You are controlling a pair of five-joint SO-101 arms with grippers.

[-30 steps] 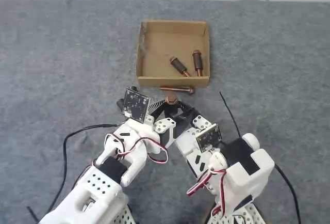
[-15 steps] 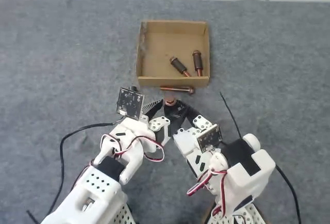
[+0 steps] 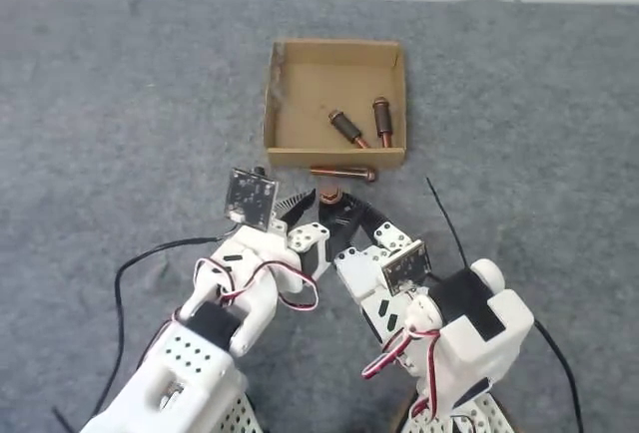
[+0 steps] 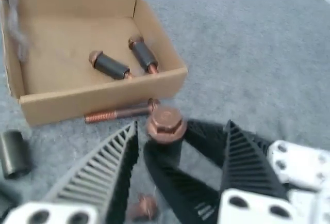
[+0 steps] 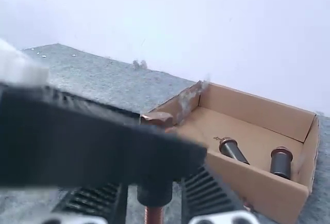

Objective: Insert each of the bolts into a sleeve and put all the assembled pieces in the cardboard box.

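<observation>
My right gripper (image 3: 335, 212) is shut on a black sleeve (image 5: 154, 195) with a copper bolt through it. The bolt's head (image 3: 329, 195) stands just in front of the cardboard box (image 3: 284, 82); its hexagon (image 4: 165, 123) shows close up in the left wrist view. My left gripper (image 3: 300, 212) is open around that piece, its serrated finger (image 4: 105, 170) clear of the bolt. Two assembled pieces (image 3: 346, 127) (image 3: 382, 121) lie in the box. A bare bolt (image 3: 342, 172) lies against the box's front wall. A loose sleeve (image 4: 13, 153) stands on the carpet.
The work surface is grey carpet (image 3: 130, 124), with free room left and right of the box. A black cable (image 3: 444, 216) runs past the right arm, and another cable (image 3: 140, 263) loops beside the left arm. A white wall (image 5: 206, 22) rises behind the box.
My left gripper has stayed open and moved slightly to the left. The right gripper has kept the sleeve and bolt in place.
</observation>
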